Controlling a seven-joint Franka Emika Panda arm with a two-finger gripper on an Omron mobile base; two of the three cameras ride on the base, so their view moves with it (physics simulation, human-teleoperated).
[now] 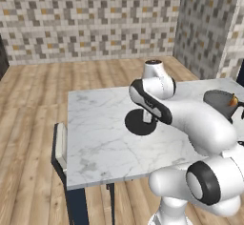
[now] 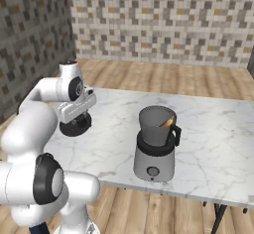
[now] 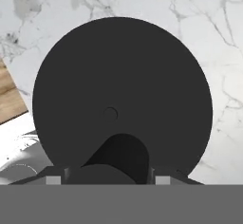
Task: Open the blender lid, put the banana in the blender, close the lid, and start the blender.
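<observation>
Lid point(image 3: 122, 90) lies flat on the tabletop point(image 1: 95, 138), directly under the end effector point(image 3: 114, 173), well apart from the blender point(image 2: 155, 146); whether the end effector grips the knob, I cannot tell.

The white arm rises from its base, bends at a dark-ringed elbow joint and reaches forward and down over the worktop point(image 1: 95, 138). Its wrist folds so the hand points straight down. The pincer point(image 1: 147, 117) hangs low at the knob of the blender lid point(image 1: 136, 124), its jaws partway apart. In the hand view the two dark finger tips point(image 3: 71, 173) stand on either side of the knob; whether they press it cannot be told.
</observation>
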